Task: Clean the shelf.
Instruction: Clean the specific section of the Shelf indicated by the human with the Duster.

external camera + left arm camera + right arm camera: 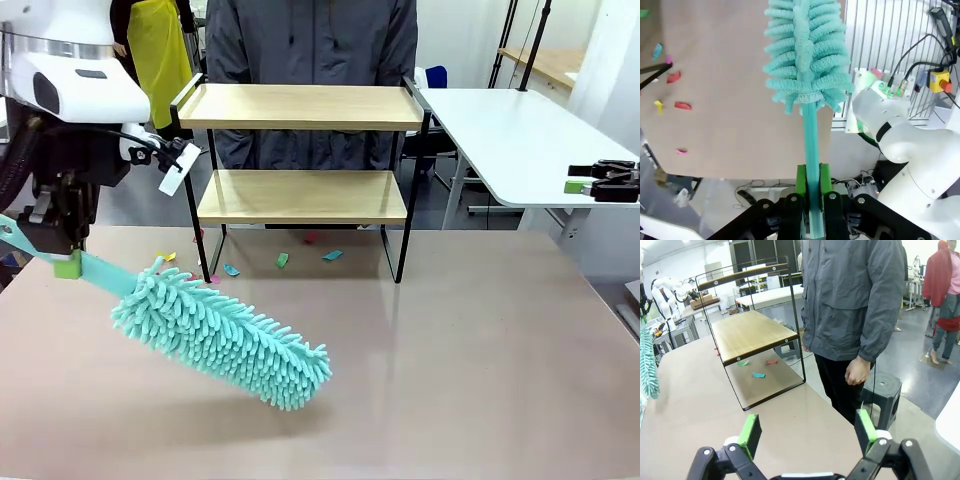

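left gripper [812, 176] was clamped on teal microfibre duster [225, 335] handle | right gripper [807, 432] fingers stood wide apart, empty | shelf [300, 196] stood far-centre on table [480, 380], coloured scraps [282, 260] beneath

You have one shelf [300, 107] with two wooden boards, one teal duster [225, 340], and two grippers: the left gripper [68, 262] and the right gripper [807, 427]. You can count at least six small coloured scraps [283, 260] on the one brown table [480, 350]. One person [310, 40] stands behind the shelf, with one stool [882, 387] beside them.
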